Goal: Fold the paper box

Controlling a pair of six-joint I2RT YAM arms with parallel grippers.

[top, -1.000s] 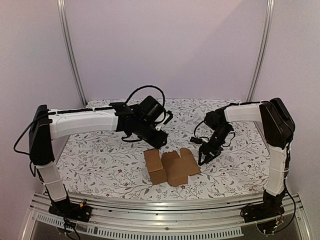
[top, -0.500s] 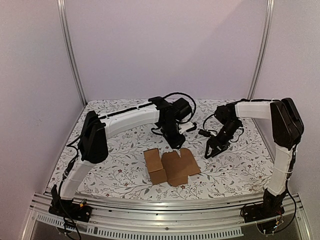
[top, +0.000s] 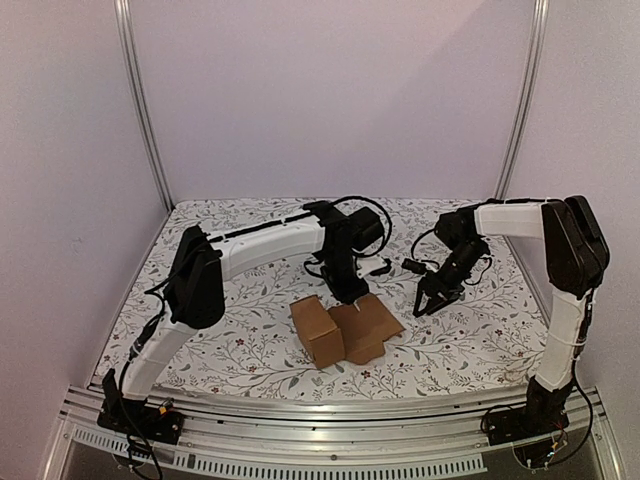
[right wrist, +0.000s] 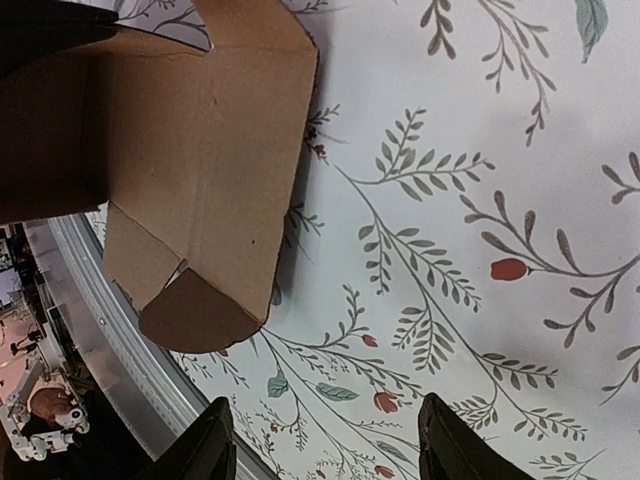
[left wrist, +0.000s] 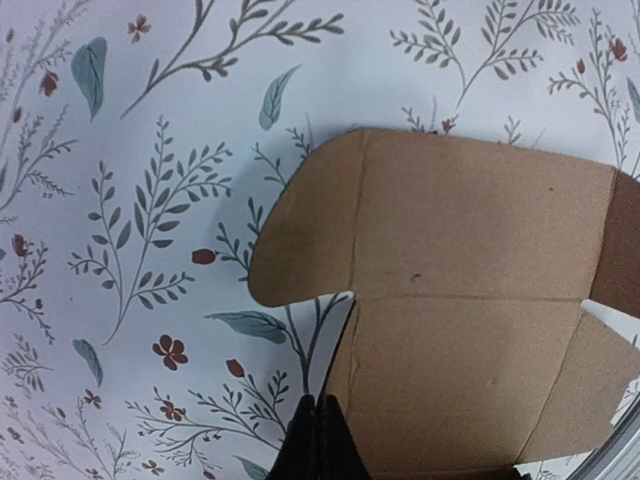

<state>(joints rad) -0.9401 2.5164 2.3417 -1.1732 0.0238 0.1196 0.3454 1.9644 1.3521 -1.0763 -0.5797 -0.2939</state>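
**Item 1 (nearest).** The plain brown cardboard paper box [top: 322,335] lies on the white floral-print table cover [top: 230,335], approx. centre and closer to the arm bases than either gripper.
- Condition: partly formed.
- Left portion stands up as a blocky, cube-like shape.
- Right portion lies low and spread out, w/ creases showing and tab flaps unfolded (left wrist view shows two joined panels and one rounded flap flat on the cover).
- No closed top seen in any view.

**Item 2.** The black left gripper [left wrist: 315,440] sits at the far edge of the paper box, pointing down.
- Fingers are pressed together, no gap visible.
- A thin card edge runs up to the tips. Whether it is pinched between them or only touched, cannot tell.

**Item 3.** The black right gripper [right wrist: 335,452] is at approx. the same depth, off to the right, apart from the paper box and not touching it.
- Fingers are spread wide w/ nothing between them.
- In its wrist view, a rounded flap of the box lies ahead of it.

**Assessment.** Judged less than half complete.
- Done: one side raised.
- Outstanding: raise the remaining walls, tuck the tab flaps, close the top.
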